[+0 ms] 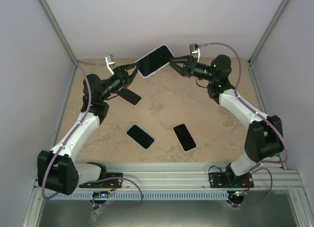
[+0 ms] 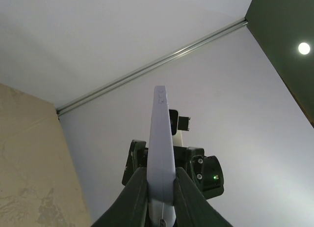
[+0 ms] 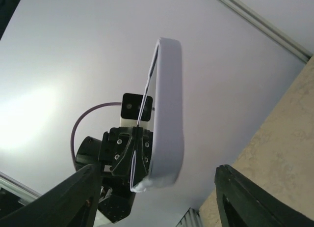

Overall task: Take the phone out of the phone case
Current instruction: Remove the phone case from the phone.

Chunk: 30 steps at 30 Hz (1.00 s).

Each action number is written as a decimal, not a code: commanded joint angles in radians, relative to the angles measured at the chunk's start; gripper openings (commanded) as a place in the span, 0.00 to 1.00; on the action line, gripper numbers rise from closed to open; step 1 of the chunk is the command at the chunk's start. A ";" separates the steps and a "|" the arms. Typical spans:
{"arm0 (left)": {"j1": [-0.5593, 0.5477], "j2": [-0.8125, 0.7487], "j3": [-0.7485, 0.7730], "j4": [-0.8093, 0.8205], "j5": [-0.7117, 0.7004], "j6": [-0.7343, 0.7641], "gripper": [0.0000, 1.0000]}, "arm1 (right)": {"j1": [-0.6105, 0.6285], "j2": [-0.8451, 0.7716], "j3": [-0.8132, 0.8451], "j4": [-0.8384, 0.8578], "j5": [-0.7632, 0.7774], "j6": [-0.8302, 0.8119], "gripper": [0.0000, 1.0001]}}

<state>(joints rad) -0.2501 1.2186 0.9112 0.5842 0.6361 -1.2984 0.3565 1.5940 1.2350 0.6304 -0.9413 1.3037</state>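
The phone (image 1: 154,59), dark screen up, sits in a pale lavender phone case (image 2: 161,138) and is held in the air over the back of the table. My left gripper (image 1: 138,69) is shut on the case's left end, with both fingers (image 2: 135,195) pressed on its flat faces. My right gripper (image 1: 173,64) is open at the case's right end. In the right wrist view the case (image 3: 168,114) stands edge-on between the spread fingers (image 3: 73,197), touching neither of them.
Three other phones lie on the tan table: a dark one (image 1: 130,96) below the left gripper, one with a light blue rim (image 1: 140,136) and one with a white rim (image 1: 184,137) near the front. White walls enclose the back and sides.
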 commanded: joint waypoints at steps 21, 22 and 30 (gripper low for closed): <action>-0.045 -0.017 0.017 0.008 0.146 0.232 0.38 | -0.057 -0.037 -0.024 0.044 -0.015 -0.009 0.01; -0.044 -0.024 0.029 -0.041 0.168 0.290 0.44 | -0.062 -0.048 -0.016 0.012 -0.028 -0.049 0.01; 0.018 -0.025 0.125 -0.350 0.512 0.689 0.70 | -0.073 -0.151 0.155 -0.594 -0.146 -0.752 0.01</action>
<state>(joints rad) -0.2562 1.2236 0.9699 0.3588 0.9154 -0.8635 0.2951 1.5215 1.3022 0.3447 -1.0374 0.9775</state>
